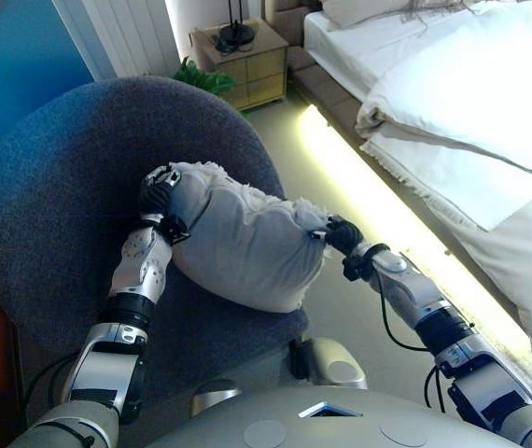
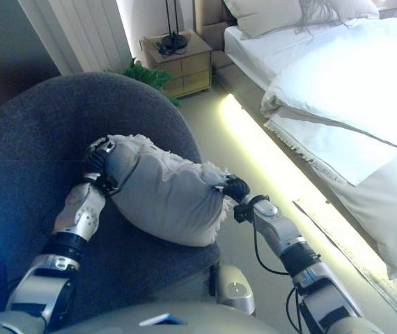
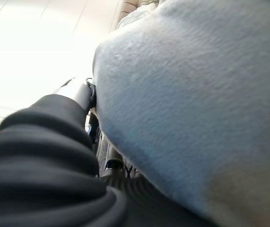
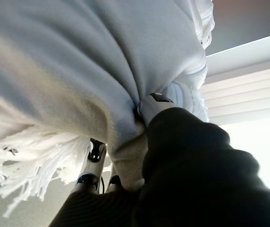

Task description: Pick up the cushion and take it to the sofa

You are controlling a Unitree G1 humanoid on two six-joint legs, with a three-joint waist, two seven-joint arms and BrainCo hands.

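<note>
A pale grey cushion (image 1: 243, 247) with a white fringe is held between my two hands, just above the seat of a round dark grey armchair (image 1: 70, 168). My left hand (image 1: 157, 194) presses against the cushion's left end. My right hand (image 1: 343, 235) is at the cushion's right end. In the right wrist view the cushion (image 4: 78, 56) bunches around my right hand (image 4: 173, 142), whose fingers dig into the cloth with the thumb under it. In the left wrist view the cushion (image 3: 196, 94) fills the space beside my left hand (image 3: 73, 99).
A bed (image 1: 453, 93) with white bedding stands to the right, with a lit strip (image 1: 359, 187) along its base. A wooden nightstand (image 1: 247, 61) and a green plant (image 1: 201, 79) stand behind the chair. A strip of floor (image 1: 341, 308) runs between chair and bed.
</note>
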